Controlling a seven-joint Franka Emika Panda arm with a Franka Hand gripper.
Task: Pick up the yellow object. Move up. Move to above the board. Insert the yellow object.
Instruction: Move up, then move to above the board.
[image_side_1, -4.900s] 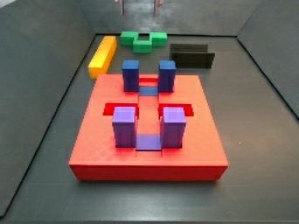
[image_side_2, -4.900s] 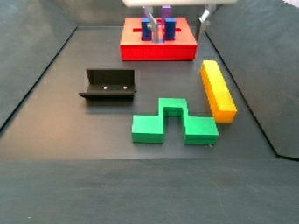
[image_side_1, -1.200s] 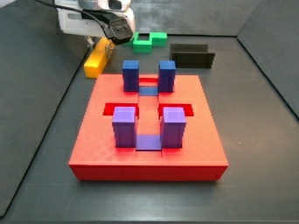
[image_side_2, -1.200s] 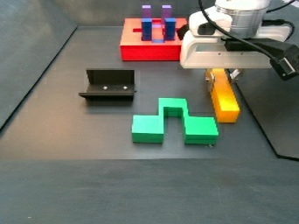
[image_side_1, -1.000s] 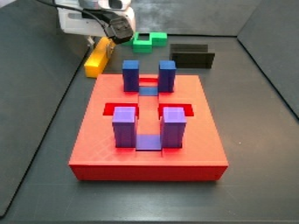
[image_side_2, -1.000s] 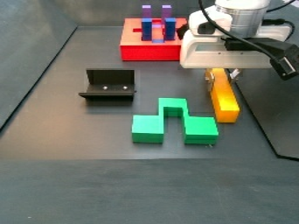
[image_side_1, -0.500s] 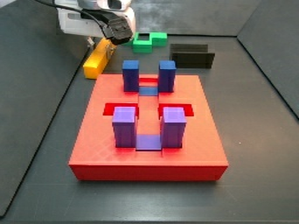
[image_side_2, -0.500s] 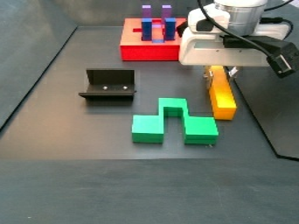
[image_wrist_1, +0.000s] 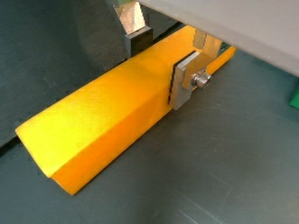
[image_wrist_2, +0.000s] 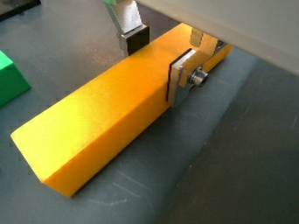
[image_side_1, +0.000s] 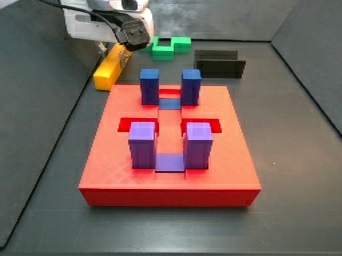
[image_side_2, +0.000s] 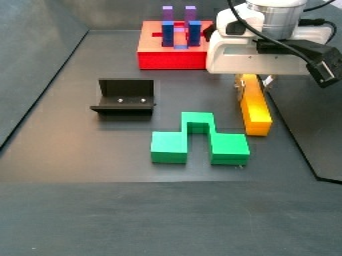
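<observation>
Yellow-orange and totally plain, the yellow object (image_wrist_1: 111, 109) is a long slim bar with smooth faces and crisp edges, and right now the gripper (image_wrist_2: 162, 54) has it pinched across its narrow width near the middle of its length. Both wrist views show a flat silver finger (image_wrist_1: 186, 77) pressed flat on one long side and a dark pad on the opposite side, so the claw is clamped on the bar, not just hovering around it. Grabbing across the short dimension makes sense, since that's the only span those parallel plates could fit around. In a side view the bar (image_side_2: 253, 108) sits at the edge of the dark floor, next to the green notched block (image_side_2: 198, 139) but not touching it; I can't really tell if it's off the floor yet. The board (image_side_1: 170, 147) is a big flat red slab with recessed slots and blue and purple uprights, well apart from the bar. The fixture (image_side_2: 124, 97) stands off on its own. My guess is lifting comes next, and a roughly centred grip on a long bar could help keep it level.
</observation>
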